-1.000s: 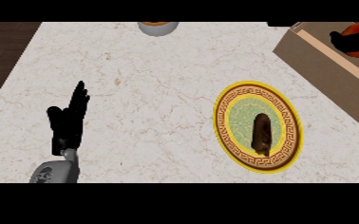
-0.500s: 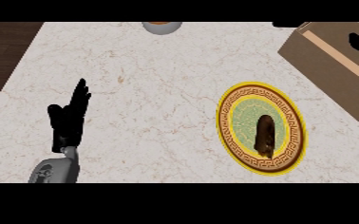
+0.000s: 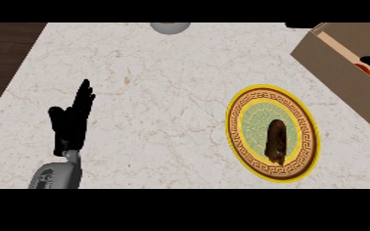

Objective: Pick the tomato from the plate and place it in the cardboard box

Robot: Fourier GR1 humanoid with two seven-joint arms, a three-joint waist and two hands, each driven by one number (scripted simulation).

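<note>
In the head view the left hand (image 3: 70,122) rests near the worktop's (image 3: 166,83) left edge with fingers straight and together, pointing up, the plate (image 3: 273,131) near the right edge carries a dark brown thing (image 3: 276,139), and the box (image 3: 336,58) at the far right corner shows something red (image 3: 360,67) inside.

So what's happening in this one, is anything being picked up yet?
Not at this moment. The left hand shows at the lower left, open and resting with fingers up, holding nothing. The right hand is barely in view at the right edge. A dark elongated item lies on the yellow-rimmed plate, untouched. The cardboard box sits at the upper right, something reddish just visible inside it at the picture's edge.
</note>
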